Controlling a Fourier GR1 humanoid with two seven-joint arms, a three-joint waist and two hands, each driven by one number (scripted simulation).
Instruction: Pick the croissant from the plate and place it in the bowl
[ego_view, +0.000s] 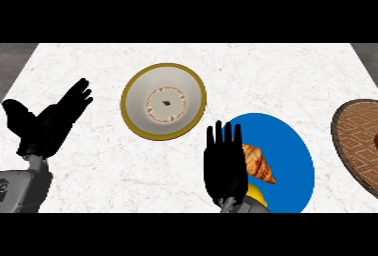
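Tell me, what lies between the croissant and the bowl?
In the head view, the open right hand stands between croissant and bowl, then bare counter.

White marbled counter (96, 175) carries a gold-rimmed bowl (144, 114) near the middle, a blue plate (291, 160) near its lower right, and a brown patterned plate (362, 145) at the right edge

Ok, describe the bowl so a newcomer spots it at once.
On the white counter, look left of the blue plate that carries the croissant. The bowl sits there: pale grey inside with a gold rim, unlike the brown patterned plate at the right edge.
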